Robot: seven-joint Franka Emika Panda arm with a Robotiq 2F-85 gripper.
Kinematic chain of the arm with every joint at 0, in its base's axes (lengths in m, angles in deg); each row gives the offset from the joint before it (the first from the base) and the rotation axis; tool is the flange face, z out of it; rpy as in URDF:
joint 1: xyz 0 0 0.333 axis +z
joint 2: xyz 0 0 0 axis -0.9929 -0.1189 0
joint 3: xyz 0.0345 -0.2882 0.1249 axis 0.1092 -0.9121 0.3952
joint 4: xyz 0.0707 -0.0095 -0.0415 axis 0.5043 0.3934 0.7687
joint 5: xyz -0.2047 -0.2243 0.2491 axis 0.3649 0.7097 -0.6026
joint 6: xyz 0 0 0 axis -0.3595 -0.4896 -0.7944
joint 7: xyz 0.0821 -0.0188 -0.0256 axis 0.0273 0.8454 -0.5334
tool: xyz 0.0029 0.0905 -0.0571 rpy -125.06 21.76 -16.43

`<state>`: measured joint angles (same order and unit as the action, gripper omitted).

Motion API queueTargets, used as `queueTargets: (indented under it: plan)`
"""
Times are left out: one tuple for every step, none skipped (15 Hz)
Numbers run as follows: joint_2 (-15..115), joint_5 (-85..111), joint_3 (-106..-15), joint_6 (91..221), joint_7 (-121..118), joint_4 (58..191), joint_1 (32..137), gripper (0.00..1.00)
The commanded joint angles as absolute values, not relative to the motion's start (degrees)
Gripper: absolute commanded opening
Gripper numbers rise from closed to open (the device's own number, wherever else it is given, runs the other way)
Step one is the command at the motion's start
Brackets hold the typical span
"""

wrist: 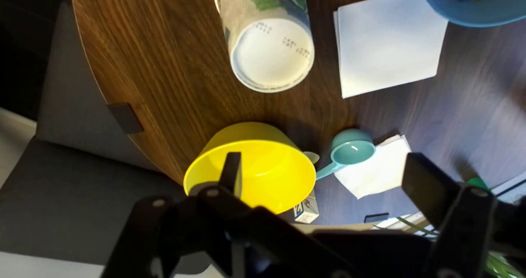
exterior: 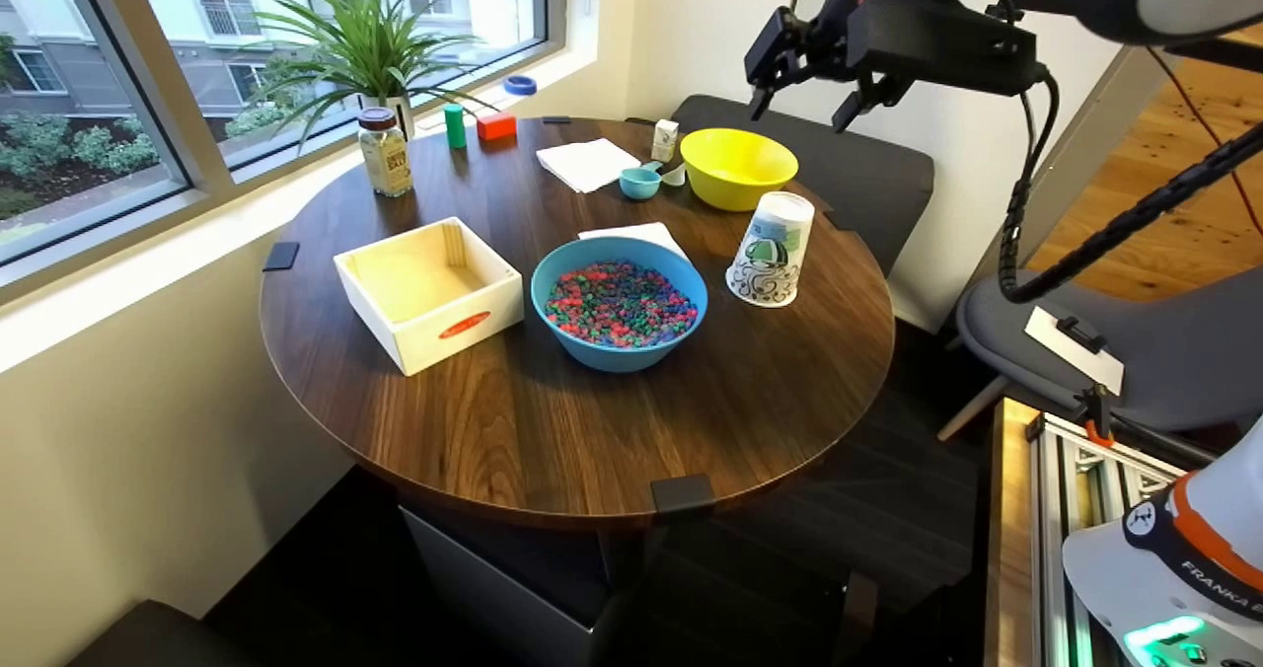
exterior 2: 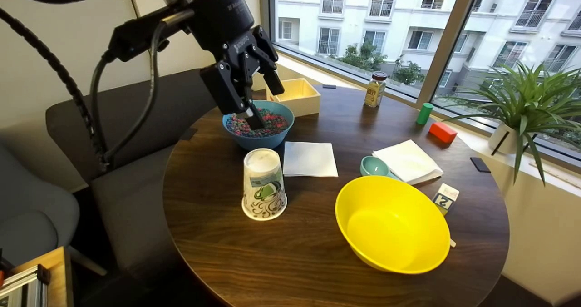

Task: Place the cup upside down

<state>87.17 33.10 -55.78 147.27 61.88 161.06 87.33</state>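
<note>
The white paper cup (exterior: pixel 773 250) with green and dark swirl print stands upside down on the round table, its narrow base up and wide rim on the wood. It also shows in an exterior view (exterior 2: pixel 264 185). In the wrist view the cup (wrist: pixel 273 54) is at the top, its base facing the camera. My gripper (exterior: pixel 801 112) is open and empty, raised well above the table. It also shows in an exterior view (exterior 2: pixel 266 105), and its fingers are wide apart in the wrist view (wrist: pixel 324 163). It does not touch the cup.
A yellow bowl (exterior 2: pixel 392 227), a blue bowl (exterior: pixel 619 346) of coloured bits, a wooden box (exterior: pixel 459 327), white napkins (exterior 2: pixel 310 159), a teal scoop (wrist: pixel 351 148) and a letter block (exterior 2: pixel 445 197) are on the table (exterior: pixel 553 440). A spice jar (exterior: pixel 385 154) stands near the window.
</note>
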Motion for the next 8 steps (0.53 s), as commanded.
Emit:
queueTargets:
  plan:
    - [91.4, 25.6, -55.2, 144.1, 55.3, 163.0, 84.6, 1.0]
    - [92.0, 24.5, -55.1, 143.3, 54.1, 163.1, 83.9, 1.0]
    - [92.4, 23.4, -55.3, 142.5, 52.6, 163.1, 83.4, 1.0]
    - [90.4, 25.3, -53.6, 144.2, 54.6, 161.6, 82.2, 1.0]
    - [90.8, 24.5, -53.7, 143.6, 53.6, 161.6, 81.8, 1.0]
    - [91.1, 24.2, -53.7, 143.4, 53.1, 161.7, 81.5, 1.0]
    - [91.3, 24.0, -53.7, 143.4, 52.8, 161.8, 81.4, 1.0]
    - [91.3, 24.0, -53.7, 143.4, 52.8, 161.8, 81.4, 1.0]
